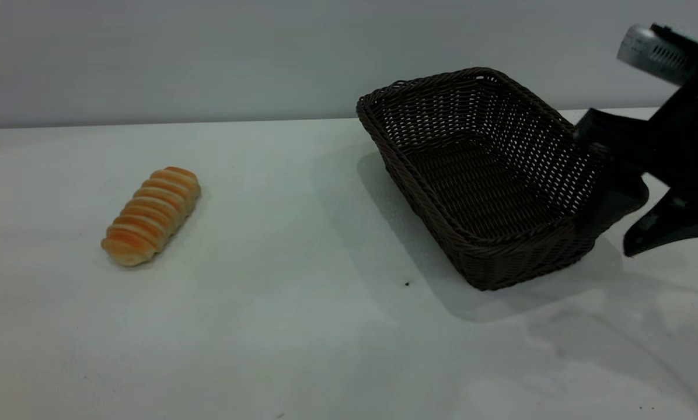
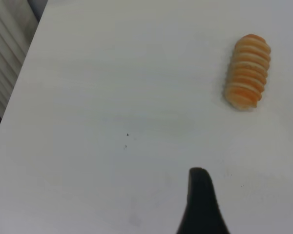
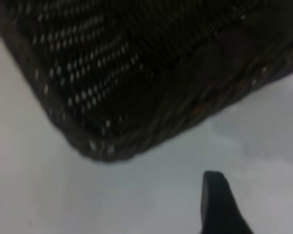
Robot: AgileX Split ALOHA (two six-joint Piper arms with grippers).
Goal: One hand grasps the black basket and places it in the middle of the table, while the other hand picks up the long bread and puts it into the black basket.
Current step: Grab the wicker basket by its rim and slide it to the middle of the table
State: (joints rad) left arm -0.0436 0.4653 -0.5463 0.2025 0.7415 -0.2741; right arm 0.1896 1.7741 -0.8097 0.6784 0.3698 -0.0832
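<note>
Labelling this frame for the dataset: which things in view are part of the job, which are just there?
Job:
- black basket, tilted, right gripper at its right rim, one finger inside
- long bread, lying on the table, untouched
- left gripper: one finger shows, short of the bread

Just there:
- a few dark specks
- grey back wall
</note>
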